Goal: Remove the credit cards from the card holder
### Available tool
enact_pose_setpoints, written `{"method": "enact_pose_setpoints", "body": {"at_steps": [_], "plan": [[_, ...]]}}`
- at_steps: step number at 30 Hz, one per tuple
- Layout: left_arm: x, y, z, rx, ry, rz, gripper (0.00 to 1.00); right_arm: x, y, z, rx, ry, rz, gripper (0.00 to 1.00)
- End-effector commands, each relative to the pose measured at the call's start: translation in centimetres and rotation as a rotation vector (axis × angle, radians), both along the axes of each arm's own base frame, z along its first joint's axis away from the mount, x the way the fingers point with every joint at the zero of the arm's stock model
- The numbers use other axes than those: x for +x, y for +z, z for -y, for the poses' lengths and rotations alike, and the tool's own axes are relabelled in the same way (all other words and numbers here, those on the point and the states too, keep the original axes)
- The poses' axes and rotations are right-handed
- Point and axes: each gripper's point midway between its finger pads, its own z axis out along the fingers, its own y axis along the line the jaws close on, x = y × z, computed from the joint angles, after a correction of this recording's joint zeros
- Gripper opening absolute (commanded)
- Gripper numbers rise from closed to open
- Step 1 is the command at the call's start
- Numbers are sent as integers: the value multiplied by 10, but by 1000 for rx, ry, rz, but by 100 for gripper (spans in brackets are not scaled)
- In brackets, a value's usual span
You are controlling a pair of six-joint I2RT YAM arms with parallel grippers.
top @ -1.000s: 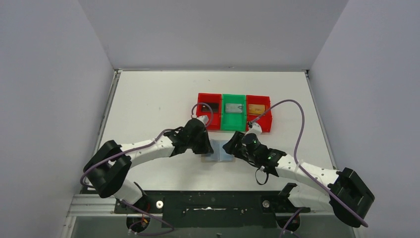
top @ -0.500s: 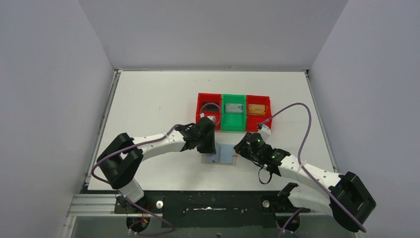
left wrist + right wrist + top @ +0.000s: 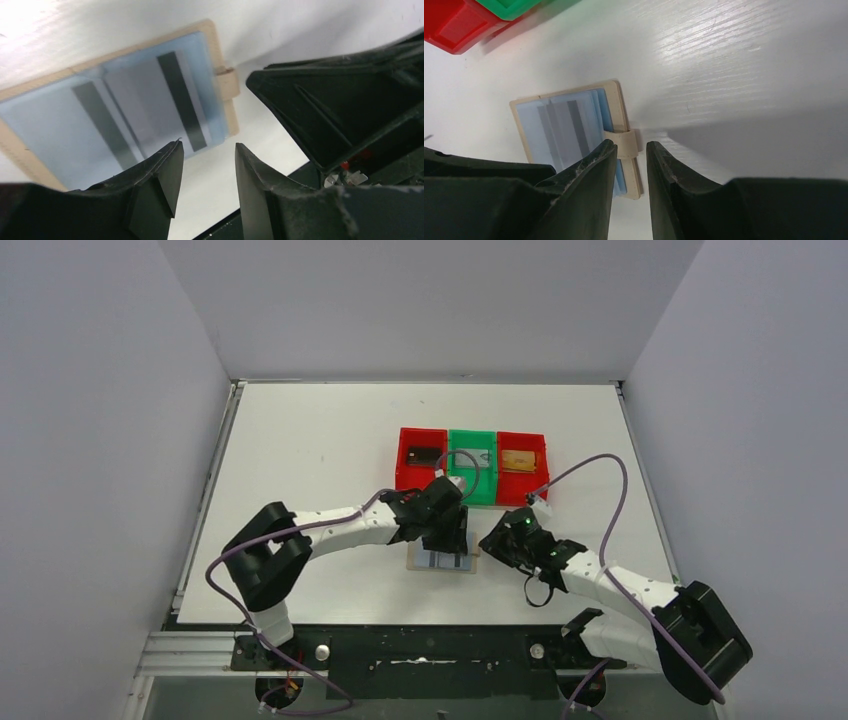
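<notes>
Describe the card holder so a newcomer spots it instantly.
On the white table, look just in front of the row of red and green trays, towards the robot. The card holder lies open and flat there: tan border, pale blue-grey inner panels, a small closure tab on one side, unlike the bright, walled trays.

Left wrist view: card holder [image 3: 60,125] runs off the left edge, and my left fingers [image 3: 150,185] hide its near edge. Top view: red tray [image 3: 403,468] contents too small to tell.
</notes>
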Motion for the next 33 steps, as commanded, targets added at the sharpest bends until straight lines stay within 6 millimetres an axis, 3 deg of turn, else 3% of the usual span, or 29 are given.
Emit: {"method": "enact_pose_setpoints", "body": {"at_steps": [1, 7, 9, 13, 18, 25, 33], "plan": [[-2, 25, 26, -91, -35, 46, 42, 10, 19, 5, 25, -39, 75, 30], [8, 30, -28, -69, 140, 114, 46, 14, 47, -12, 114, 40, 174, 33], [10, 32, -48, -101, 207, 118, 48, 17, 50, -20, 114, 76, 175, 34], [15, 41, -67, -258, 263, 118, 51, 20, 48, -40, 81, 152, 148, 34], [13, 49, -73, -374, 249, 104, 52, 20, 41, -65, 5, 212, 107, 29], [15, 53, -73, -428, 243, 104, 52, 19, 17, -57, -126, 170, 29, 24], [19, 56, -66, -466, 218, 100, 53, 8, -5, -51, -131, 177, -38, 27]]}}
